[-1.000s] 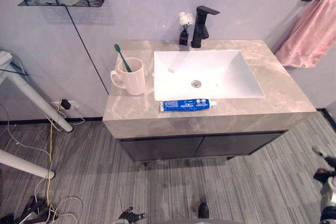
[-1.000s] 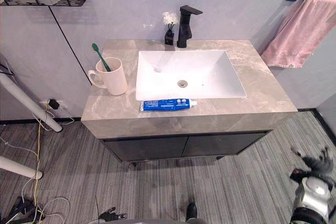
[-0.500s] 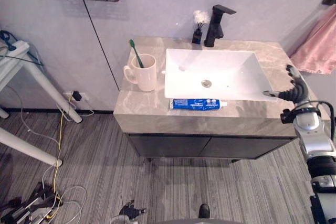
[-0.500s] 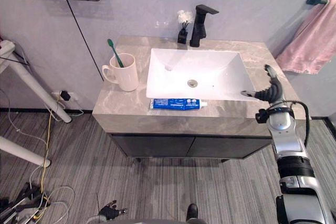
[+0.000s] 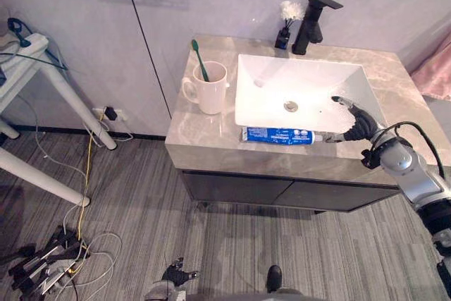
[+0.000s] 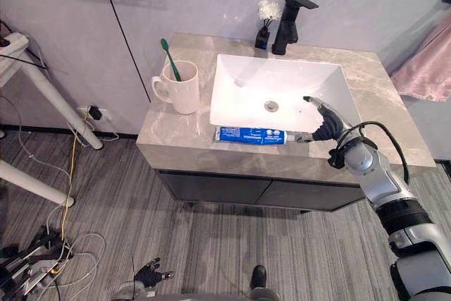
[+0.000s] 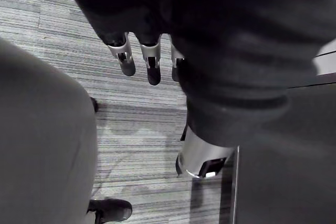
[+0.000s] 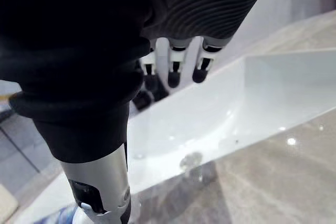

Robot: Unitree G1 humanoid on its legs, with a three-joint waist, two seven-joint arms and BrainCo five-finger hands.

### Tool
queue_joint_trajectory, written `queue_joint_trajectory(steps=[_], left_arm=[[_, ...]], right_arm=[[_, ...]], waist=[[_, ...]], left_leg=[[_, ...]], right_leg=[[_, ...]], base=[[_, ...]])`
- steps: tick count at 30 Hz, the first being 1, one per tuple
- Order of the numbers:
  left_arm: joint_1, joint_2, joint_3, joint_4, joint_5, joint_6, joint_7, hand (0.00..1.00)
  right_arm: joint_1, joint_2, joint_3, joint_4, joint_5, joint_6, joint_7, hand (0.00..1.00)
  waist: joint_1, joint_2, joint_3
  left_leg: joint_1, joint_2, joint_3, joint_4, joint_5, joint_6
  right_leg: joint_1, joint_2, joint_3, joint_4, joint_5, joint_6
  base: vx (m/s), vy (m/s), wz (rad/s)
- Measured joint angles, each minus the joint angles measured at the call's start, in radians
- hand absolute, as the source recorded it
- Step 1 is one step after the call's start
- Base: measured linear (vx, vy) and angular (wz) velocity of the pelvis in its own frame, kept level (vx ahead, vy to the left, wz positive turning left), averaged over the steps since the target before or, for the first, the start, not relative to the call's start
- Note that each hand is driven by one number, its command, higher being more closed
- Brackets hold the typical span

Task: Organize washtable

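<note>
The blue toothpaste (image 5: pixel 278 135) lies flat on the front strip of the grey table (image 5: pixel 204 128), just in front of the white sink (image 5: pixel 303 79). The right hand (image 5: pixel 357 122) is wide open over the sink's front corner. It holds nothing, and its thumb is just beside the toothpaste's cap end. A white cup (image 5: pixel 211 91) with a green toothbrush (image 5: pixel 200 61) stands left of the sink. The left hand (image 7: pixel 153 66) hangs open above the floor.
</note>
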State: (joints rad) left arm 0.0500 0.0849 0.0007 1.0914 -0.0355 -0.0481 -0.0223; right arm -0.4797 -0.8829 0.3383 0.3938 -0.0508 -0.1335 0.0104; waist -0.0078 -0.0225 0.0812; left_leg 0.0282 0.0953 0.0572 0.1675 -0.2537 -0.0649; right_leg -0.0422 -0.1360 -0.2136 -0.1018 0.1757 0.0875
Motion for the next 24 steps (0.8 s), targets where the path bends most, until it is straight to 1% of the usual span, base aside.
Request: queue_joint_trajectory(steps=[3, 4, 6, 16, 20, 22, 24], left_arm=[[-0.003, 0.000, -0.009, 0.000, 0.000, 0.000, 0.000, 0.00], [-0.005, 0.000, -0.010, 0.000, 0.000, -0.001, -0.001, 0.00], [-0.009, 0.000, -0.013, 0.000, -0.001, -0.001, -0.001, 0.00], [-0.011, 0.001, -0.021, -0.001, -0.001, -0.004, -0.001, 0.00], [-0.018, 0.005, -0.021, -0.003, -0.001, -0.006, -0.001, 0.00], [-0.023, 0.009, -0.021, -0.003, -0.002, -0.006, -0.001, 0.00], [-0.024, 0.011, -0.021, -0.003, -0.001, -0.006, -0.001, 0.00]], right_arm=[[-0.010, -0.005, 0.027, -0.001, 0.000, -0.003, 0.015, 0.00], [-0.012, -0.011, 0.042, -0.008, 0.000, -0.004, 0.015, 0.00], [-0.023, -0.025, 0.075, -0.021, 0.000, -0.006, 0.016, 0.00], [-0.053, -0.026, 0.112, -0.068, 0.001, -0.014, 0.016, 0.00], [-0.078, -0.026, 0.113, -0.068, 0.001, -0.014, 0.016, 0.00], [-0.080, -0.026, 0.116, -0.069, 0.001, -0.014, 0.016, 0.00], [-0.081, -0.026, 0.146, -0.069, 0.001, -0.014, 0.016, 0.00]], waist=[[0.005, 0.001, 0.001], [0.014, 0.001, 0.001], [0.021, 0.003, 0.002], [0.024, 0.001, 0.006], [0.024, -0.004, 0.022], [0.025, -0.012, 0.028], [0.025, -0.017, 0.032]], left_leg=[[-0.004, -0.001, 0.001, 0.004, 0.000, 0.000], [-0.009, -0.002, 0.002, 0.006, 0.000, 0.000], [-0.015, -0.004, 0.004, 0.010, 0.001, 0.001], [-0.022, -0.006, 0.004, 0.014, 0.001, 0.001], [-0.027, -0.006, 0.003, 0.023, 0.001, 0.001], [-0.035, -0.006, 0.001, 0.026, 0.001, 0.001], [-0.035, -0.005, 0.001, 0.028, 0.001, 0.001]], right_leg=[[-0.004, -0.001, 0.001, 0.000, 0.004, -0.004], [-0.011, -0.001, 0.004, 0.000, 0.006, -0.003], [-0.024, -0.003, 0.009, 0.000, 0.013, 0.000], [-0.024, -0.004, 0.018, 0.000, 0.015, 0.000], [-0.025, -0.003, 0.021, 0.000, 0.015, 0.000], [-0.031, -0.003, 0.022, 0.000, 0.015, 0.000], [-0.031, -0.002, 0.023, 0.000, 0.015, 0.000]], base=[[-0.02, -0.015, -0.02], [-0.03, -0.023, -0.08], [-0.01, -0.026, -0.06], [-0.04, -0.027, -0.01], [-0.06, -0.041, -0.01], [-0.07, -0.051, 0.00], [-0.06, -0.052, -0.02]])
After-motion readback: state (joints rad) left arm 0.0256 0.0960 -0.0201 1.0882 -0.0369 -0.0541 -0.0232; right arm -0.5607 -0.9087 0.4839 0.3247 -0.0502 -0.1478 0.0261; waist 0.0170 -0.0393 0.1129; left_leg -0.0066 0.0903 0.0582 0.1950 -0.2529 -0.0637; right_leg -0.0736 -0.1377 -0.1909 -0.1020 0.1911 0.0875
